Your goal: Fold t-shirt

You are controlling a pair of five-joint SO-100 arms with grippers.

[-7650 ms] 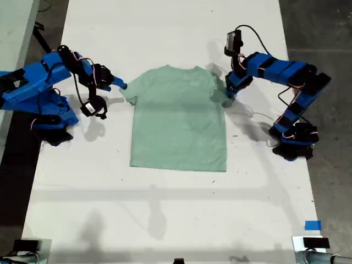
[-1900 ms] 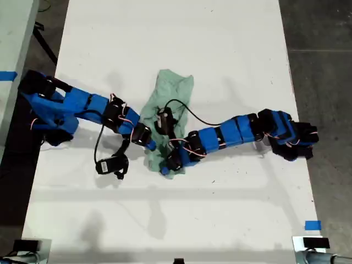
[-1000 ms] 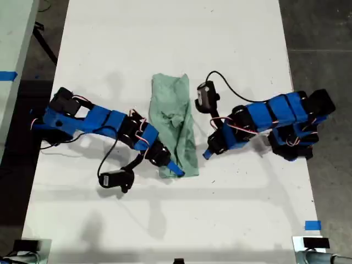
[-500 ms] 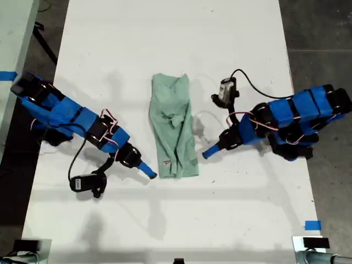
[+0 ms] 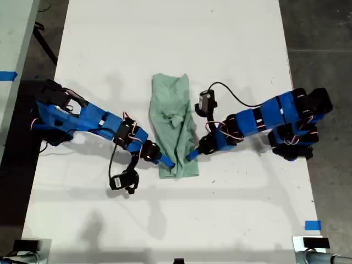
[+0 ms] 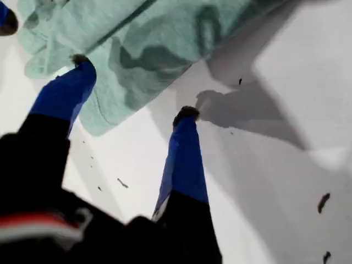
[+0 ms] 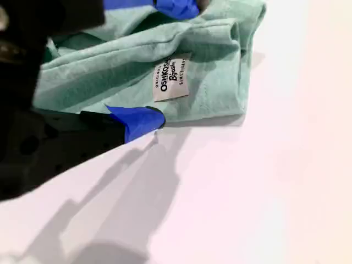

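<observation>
My first gripper (image 6: 133, 87) and second gripper (image 7: 173, 63) gape at the t-shirt (image 5: 173, 126); its label (image 7: 171, 77) reads "OSHKOSH B'gosh".

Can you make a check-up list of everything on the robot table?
Surface: white table, a few dark specks.
Job's things: t-shirt folded into a narrow, rumpled strip; label showing.
Clutter: nothing seen.
Grippers: my first gripper open, one finger on the t-shirt's edge; my second gripper at the opposite edge, also open.
Cables: a black cable loops from each arm to its camera.
Surroundings: dark floor, blue tape.
</observation>
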